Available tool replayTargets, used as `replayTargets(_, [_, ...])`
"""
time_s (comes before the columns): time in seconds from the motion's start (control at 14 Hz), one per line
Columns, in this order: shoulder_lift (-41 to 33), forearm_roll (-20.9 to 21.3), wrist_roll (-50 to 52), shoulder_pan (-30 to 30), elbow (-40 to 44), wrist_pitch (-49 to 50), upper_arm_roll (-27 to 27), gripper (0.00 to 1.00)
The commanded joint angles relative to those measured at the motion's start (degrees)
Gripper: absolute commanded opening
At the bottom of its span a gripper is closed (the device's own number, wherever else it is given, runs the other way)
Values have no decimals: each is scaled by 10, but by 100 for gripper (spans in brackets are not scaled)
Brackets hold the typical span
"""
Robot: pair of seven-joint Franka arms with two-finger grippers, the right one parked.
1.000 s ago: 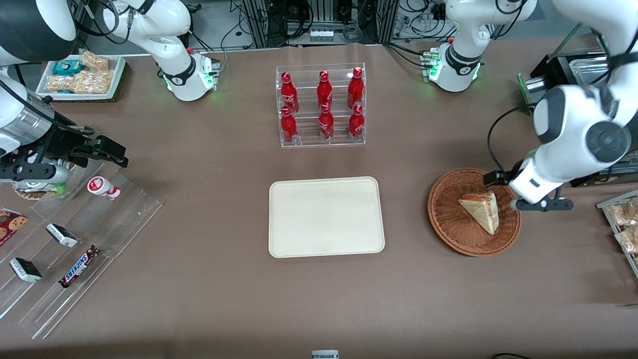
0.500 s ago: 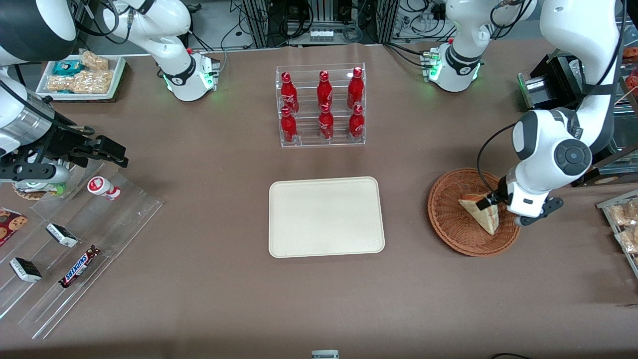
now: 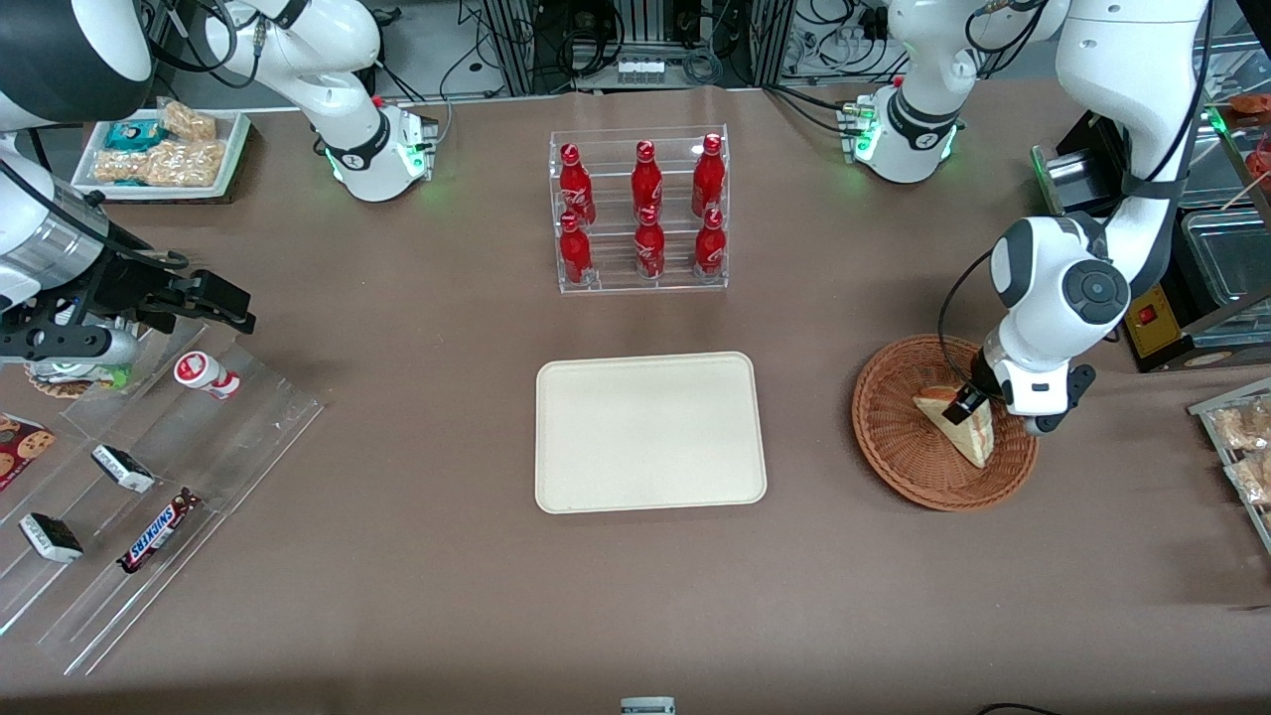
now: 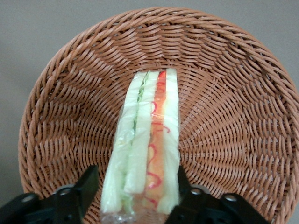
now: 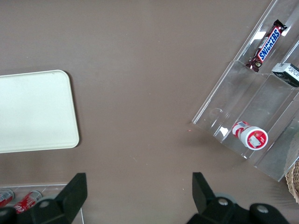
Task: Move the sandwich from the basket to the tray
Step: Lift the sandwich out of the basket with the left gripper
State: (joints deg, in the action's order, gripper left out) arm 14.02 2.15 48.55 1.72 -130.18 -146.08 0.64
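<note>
Hand: the hand is down in the basket, fingers spread wide either side of the sandwich, not yet closed on it.
Sandwich: lies in the basket, cut edge upward.
Tray: the tray sits on the bench, well apart from the basket.

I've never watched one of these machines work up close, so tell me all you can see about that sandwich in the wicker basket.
The sandwich is a triangular wedge of pale white bread in clear wrap, with green and red-orange filling showing along its cut edge. It lies in the round woven basket, resting on the weave. The gripper has come down over it, one finger on each side of the wedge; it is open, and whether the fingers touch the wrap is unclear. The cream tray lies apart, toward the parked arm's end.
</note>
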Motion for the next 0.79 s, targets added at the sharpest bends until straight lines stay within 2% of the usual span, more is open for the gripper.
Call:
replayTargets(0.0, [-7, 7, -5, -3, 18, 11, 2, 5])
replayTargets(0.14, [-11, 7, -41, 0, 55, 82, 4, 2])
replayTargets(0.36, [-5, 2, -57, 21, 157, 210, 23, 2])
replayTargets(0.57, [21, -7, -48, 91, 202, 207, 31, 2])
replayTargets(0.71, [69, -8, -57, 152, 267, 203, 31, 2])
